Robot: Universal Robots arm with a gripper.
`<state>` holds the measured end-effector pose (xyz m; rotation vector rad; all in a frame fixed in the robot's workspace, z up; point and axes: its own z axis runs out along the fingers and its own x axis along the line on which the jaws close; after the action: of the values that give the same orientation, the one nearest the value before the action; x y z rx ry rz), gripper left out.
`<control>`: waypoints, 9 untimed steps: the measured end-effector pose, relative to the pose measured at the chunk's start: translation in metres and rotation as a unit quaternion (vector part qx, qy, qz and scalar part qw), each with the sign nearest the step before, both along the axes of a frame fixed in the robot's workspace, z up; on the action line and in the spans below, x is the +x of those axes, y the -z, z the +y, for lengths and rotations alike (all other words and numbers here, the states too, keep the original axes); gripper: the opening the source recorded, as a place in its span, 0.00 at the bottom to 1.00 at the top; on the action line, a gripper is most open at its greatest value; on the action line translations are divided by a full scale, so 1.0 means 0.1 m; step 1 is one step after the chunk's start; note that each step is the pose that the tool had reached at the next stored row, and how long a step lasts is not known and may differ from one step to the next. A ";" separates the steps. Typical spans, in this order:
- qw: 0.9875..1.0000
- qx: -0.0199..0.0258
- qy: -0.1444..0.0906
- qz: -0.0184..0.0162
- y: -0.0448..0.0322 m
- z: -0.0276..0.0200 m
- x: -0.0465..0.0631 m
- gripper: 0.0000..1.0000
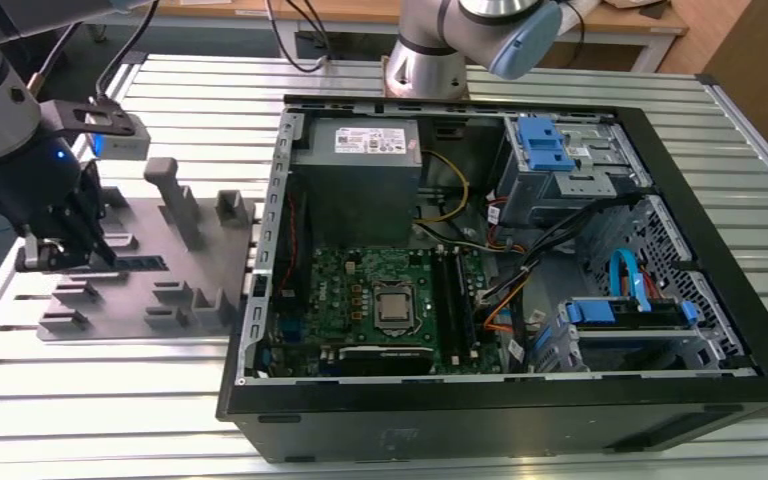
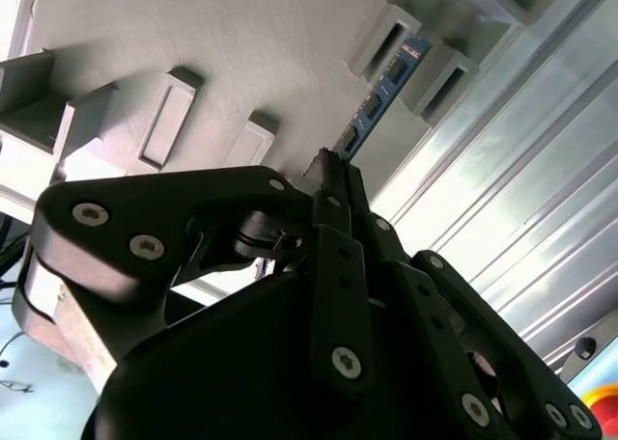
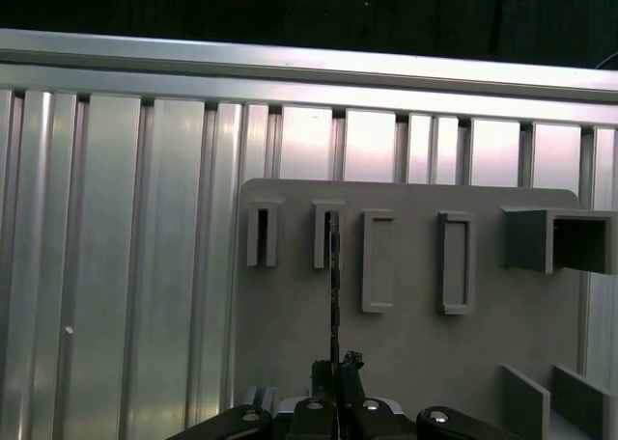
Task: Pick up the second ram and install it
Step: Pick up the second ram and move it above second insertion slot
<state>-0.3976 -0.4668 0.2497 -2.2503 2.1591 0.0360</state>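
The second ram [image 2: 379, 96] is a thin dark stick with a bluish label, held on edge above the grey holder plate [image 2: 193, 35]. In the first wrist view the second ram [image 3: 333, 276] shows edge-on, running from over a slot toward my fingers. My gripper [image 2: 328, 170] is shut on its near end, also seen in the first wrist view as gripper [image 3: 336, 368]. At the exterior view's left, the gripper [image 1: 61, 252] sits low over the holder plate [image 1: 157, 300], with the ram [image 1: 141, 262] beside it.
An open computer case [image 1: 491, 400] lies at the exterior view's right, with its green motherboard [image 1: 371, 290] and black slot rails [image 1: 454, 300] exposed. Upright posts [image 1: 171, 195] rise from the holder plate. A ribbed aluminium table [image 1: 117, 400] lies beneath everything.
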 end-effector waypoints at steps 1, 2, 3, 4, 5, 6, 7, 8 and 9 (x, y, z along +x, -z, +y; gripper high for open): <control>1.000 0.000 0.000 0.000 -0.011 0.000 0.00 0.13; 1.000 0.000 0.000 0.000 -0.024 0.000 0.00 0.13; 1.000 0.000 0.000 0.000 -0.034 0.000 0.00 0.13; 1.000 0.000 0.000 0.000 -0.045 0.000 0.00 0.13; 1.000 0.000 0.000 0.000 -0.054 0.000 0.00 0.13; 1.000 0.000 0.000 0.000 -0.064 0.000 0.00 0.13; 1.000 0.000 0.000 0.000 -0.073 0.000 0.00 0.13; 1.000 0.000 0.000 0.000 -0.083 0.000 0.00 0.13; 1.000 0.000 0.000 0.000 -0.094 0.000 0.00 0.13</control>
<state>-0.3976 -0.4668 0.2590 -2.2504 2.1591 0.0360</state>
